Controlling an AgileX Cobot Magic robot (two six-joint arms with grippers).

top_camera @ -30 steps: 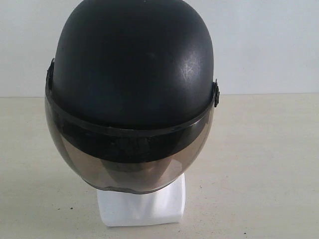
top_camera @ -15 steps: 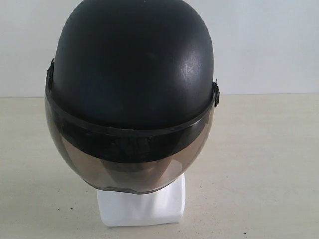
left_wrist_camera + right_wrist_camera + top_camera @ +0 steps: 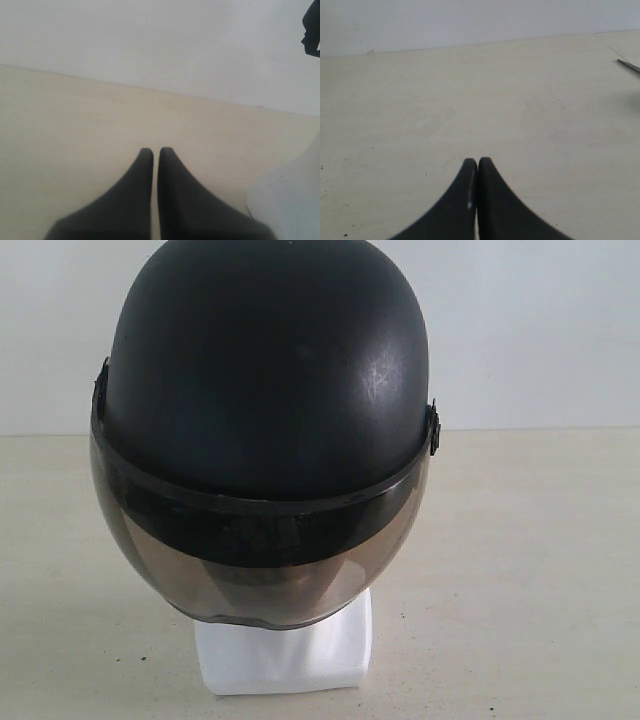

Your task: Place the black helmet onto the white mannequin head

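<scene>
In the exterior view the black helmet (image 3: 265, 370) sits over the white mannequin head, and its smoky visor (image 3: 250, 575) hangs down in front of the face. Of the head only the blocky white neck base (image 3: 285, 655) shows plainly. Neither gripper appears in that view. My left gripper (image 3: 156, 150) is shut with nothing in it, low over the table; a white form (image 3: 295, 200) and a black bit (image 3: 312, 27) show at that picture's edge. My right gripper (image 3: 478, 160) is shut too, holding nothing, above bare tabletop.
A pale beige table (image 3: 520, 570) runs back to a plain white wall (image 3: 540, 320). A thin dark object (image 3: 629, 65) pokes in at the edge of the right wrist view. Small dark specks lie on the table near the neck base.
</scene>
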